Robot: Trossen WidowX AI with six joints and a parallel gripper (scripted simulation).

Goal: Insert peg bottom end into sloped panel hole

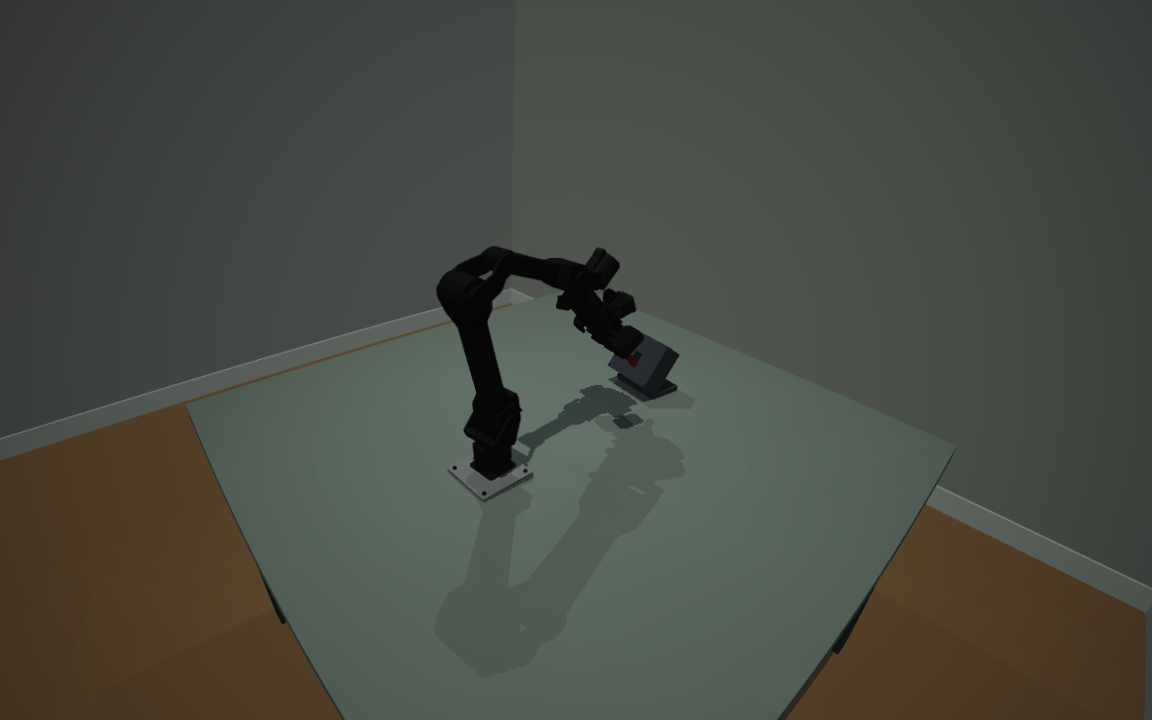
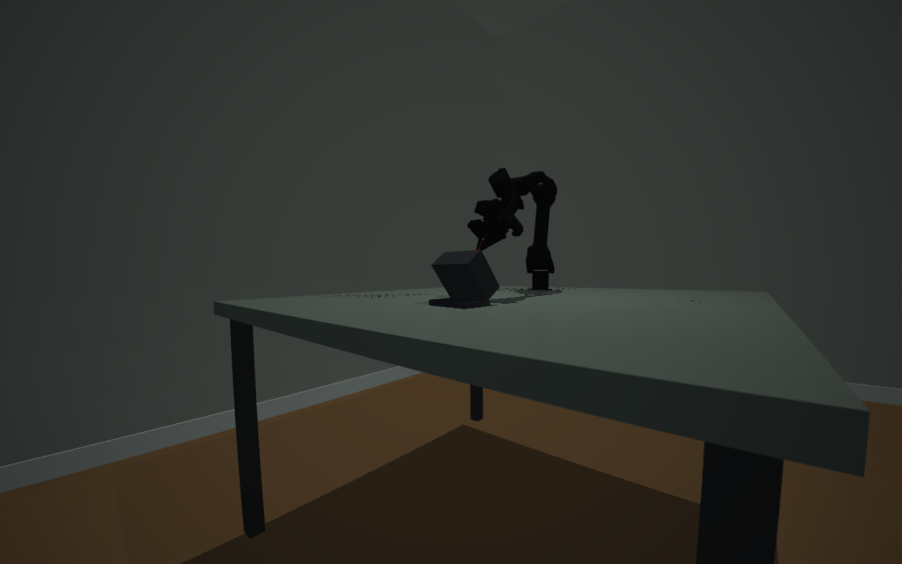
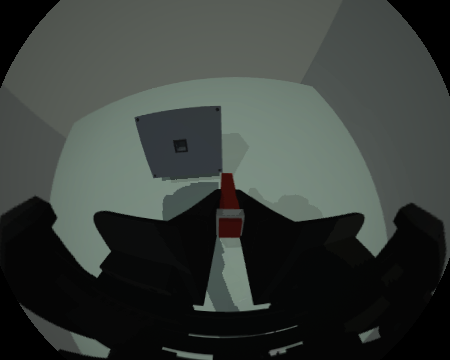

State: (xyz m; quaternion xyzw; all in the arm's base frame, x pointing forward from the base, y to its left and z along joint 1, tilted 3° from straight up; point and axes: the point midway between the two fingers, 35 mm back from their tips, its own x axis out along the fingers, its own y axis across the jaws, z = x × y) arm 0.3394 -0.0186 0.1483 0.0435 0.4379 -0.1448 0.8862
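Note:
My gripper (image 3: 227, 194) is shut on a red square-sided peg (image 3: 229, 192) (image 1: 632, 360). The peg's far end points out beyond the fingertips and is off the table. A grey sloped panel (image 3: 157, 130) (image 1: 643, 360) (image 2: 470, 280) stands in front of the robot. Its face has one square hole (image 3: 180, 146) near the middle. In the wrist view the hole lies up and to the left of the peg's far end, and the peg is outside it. In the exterior view the panel's face is turned away, and the hole is hidden.
The panel stands on a dark base plate (image 2: 460, 304) on the green table (image 1: 786, 501) (image 2: 615, 336). The robot's white mounting plate (image 1: 483, 489) is at the other end of the arm. Arm shadows fall across the table beside the panel. Walls stand behind the table.

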